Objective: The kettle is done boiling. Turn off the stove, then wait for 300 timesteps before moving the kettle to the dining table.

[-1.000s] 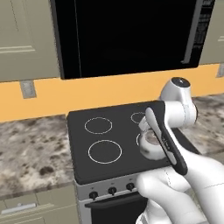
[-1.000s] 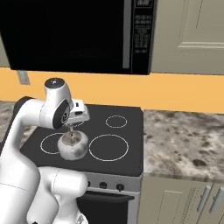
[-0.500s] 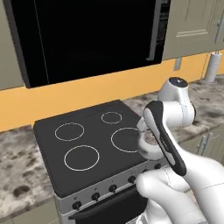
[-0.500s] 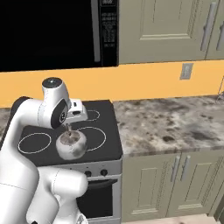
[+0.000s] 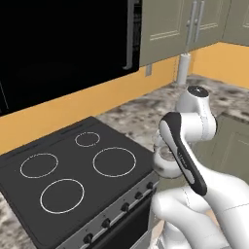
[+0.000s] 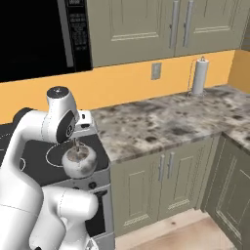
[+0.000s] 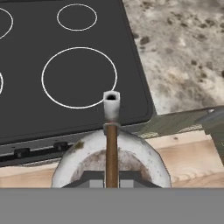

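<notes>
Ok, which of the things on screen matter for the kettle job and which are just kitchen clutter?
Job:
- kettle, hanging by its handle from the shut gripper, off the burners, above the cooktop's front edge
- stove, burner rings bare, knobs along the front

Not part of it:
- paper towel roll
- microwave
- wall outlet
- marble counter

No words, brands or numbers can be read anywhere in these pictures. The microwave [image 6: 44, 36] above the stove [image 6: 53, 151] carries a control strip [image 6: 78, 29] along its right edge with rows of small pale marks, too tiny and blurred to make out. The stove's cooking surface bears only plain white rings, and the knobs [image 5: 124, 208] on its front panel show no legible markings.
</notes>
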{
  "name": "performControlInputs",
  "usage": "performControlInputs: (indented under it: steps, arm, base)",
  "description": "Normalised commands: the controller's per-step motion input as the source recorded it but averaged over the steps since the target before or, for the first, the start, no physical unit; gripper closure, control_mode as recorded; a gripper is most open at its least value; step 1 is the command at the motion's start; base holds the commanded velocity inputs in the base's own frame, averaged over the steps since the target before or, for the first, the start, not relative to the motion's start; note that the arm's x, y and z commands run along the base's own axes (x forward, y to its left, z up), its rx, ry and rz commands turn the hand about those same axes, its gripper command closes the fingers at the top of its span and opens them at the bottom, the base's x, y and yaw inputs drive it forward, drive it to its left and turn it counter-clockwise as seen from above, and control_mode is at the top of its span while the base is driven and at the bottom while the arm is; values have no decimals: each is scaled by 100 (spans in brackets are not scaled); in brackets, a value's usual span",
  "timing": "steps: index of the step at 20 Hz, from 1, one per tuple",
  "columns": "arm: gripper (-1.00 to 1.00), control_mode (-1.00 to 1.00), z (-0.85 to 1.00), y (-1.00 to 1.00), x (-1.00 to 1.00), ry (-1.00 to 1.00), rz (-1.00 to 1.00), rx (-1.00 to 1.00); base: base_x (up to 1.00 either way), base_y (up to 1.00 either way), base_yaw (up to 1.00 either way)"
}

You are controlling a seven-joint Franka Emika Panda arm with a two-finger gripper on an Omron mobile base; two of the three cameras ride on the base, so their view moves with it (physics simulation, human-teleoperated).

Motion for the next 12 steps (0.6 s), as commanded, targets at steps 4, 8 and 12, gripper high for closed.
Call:
performControlInputs:
  steps: [4,8,12]
  arm:
    - [100,100,0,0,0,0,0,0]
    - [100,100,0,0,0,0,0,0]
    - [100,100,0,0,0,0,0,0]
  base:
    - [-7,-42,-46]
    - [-11,-26,-46]
    - [-15,-23,-48]
